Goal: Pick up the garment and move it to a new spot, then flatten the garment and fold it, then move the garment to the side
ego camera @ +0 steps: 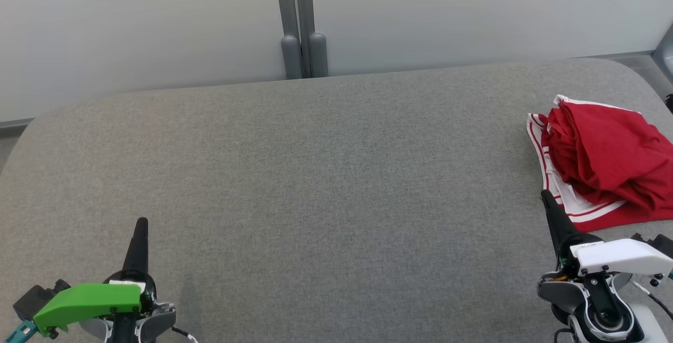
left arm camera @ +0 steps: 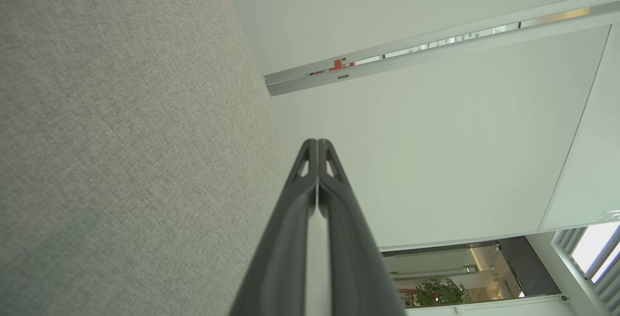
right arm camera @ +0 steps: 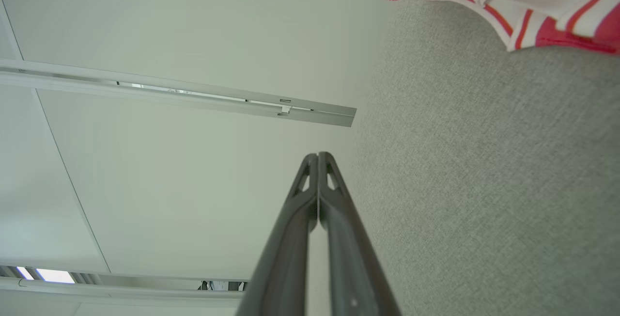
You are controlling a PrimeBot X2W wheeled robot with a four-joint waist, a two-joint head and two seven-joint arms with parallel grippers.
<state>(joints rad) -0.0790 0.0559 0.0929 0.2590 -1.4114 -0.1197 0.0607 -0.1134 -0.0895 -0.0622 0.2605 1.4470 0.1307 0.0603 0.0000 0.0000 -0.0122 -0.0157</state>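
The garment (ego camera: pixel 604 164) is lying bunched at the table's (ego camera: pixel 315 174) right edge beside the right gripper (ego camera: pixel 544 194), which, like the left gripper (ego camera: pixel 141 223), is sitting pressed together and empty; a shallow pinch could drag it off.

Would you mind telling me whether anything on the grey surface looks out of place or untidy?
The red garment lies bunched in a rumpled heap at the right side of the grey surface, just beyond the shut right gripper. Nothing looks damaged or spilled.
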